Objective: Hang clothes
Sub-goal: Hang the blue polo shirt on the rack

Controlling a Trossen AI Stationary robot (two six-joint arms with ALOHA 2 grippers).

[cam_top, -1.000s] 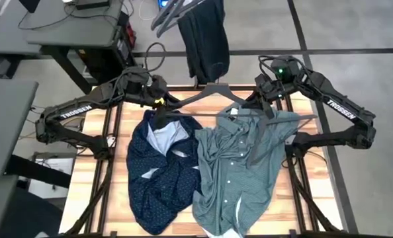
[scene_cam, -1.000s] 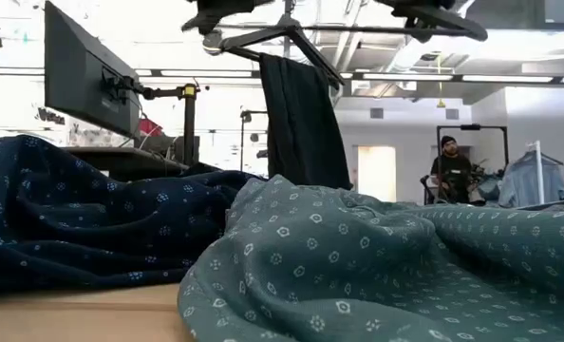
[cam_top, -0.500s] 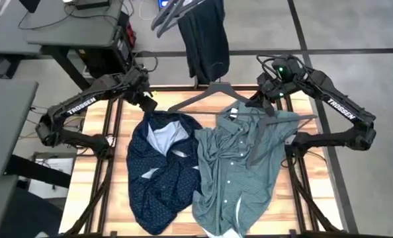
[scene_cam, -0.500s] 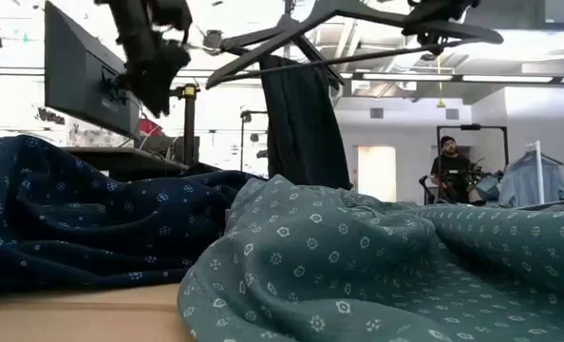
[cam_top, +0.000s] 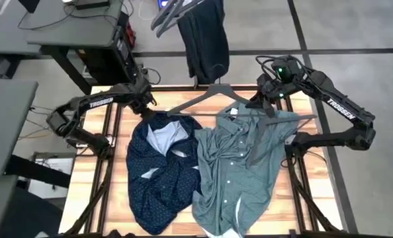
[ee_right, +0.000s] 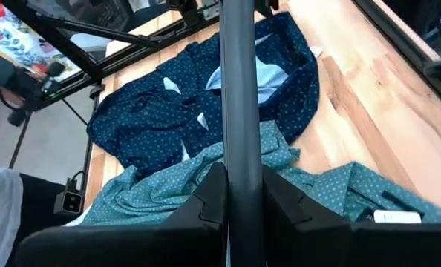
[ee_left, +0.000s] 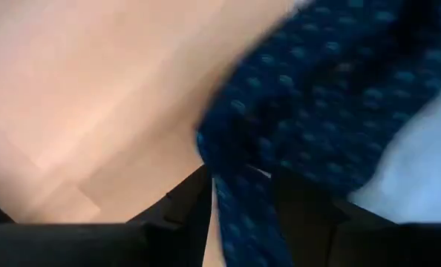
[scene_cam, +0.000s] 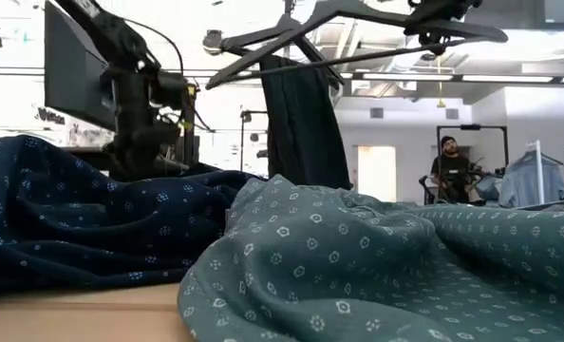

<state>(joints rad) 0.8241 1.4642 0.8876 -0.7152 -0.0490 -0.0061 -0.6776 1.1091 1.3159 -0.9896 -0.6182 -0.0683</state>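
Note:
The teal-green shirt (cam_top: 239, 165) and the navy dotted shirt (cam_top: 163, 165) lie crumpled side by side on the wooden table (cam_top: 90, 178). The dark jeans (cam_top: 206, 39) hang from a hanger beyond the table's far edge. My right gripper (cam_top: 266, 100) is shut on a black hanger (ee_right: 239, 89) held above the shirts' far ends. My left gripper (cam_top: 147, 109) is low at the navy shirt's far left edge. In the left wrist view its fingers stand open on either side of that edge (ee_left: 232, 208). My right gripper pinches a straight bar of the hanger (ee_right: 240, 159) between its two fingers, toward the hanger's right end. The fingers lie across the bar. The hanger is lifted clear of table and shirts, roughly level. Whether my left gripper touches the navy shirt's edge, I cannot tell.
A dark metal frame (cam_top: 110, 132) runs along the table's edges. Desks with a monitor (scene_cam: 83, 85) stand beyond the far left corner. A person (scene_cam: 448, 166) stands far back in the room. Bare wood shows on the table's left (cam_top: 90, 178) and right (cam_top: 309, 178).
My left gripper has left the hanger's left end, gone a little toward the table's left edge and come down to the navy shirt's far edge. The hanger stays in my right gripper, its free left end now unsupported. The shirts have not moved.

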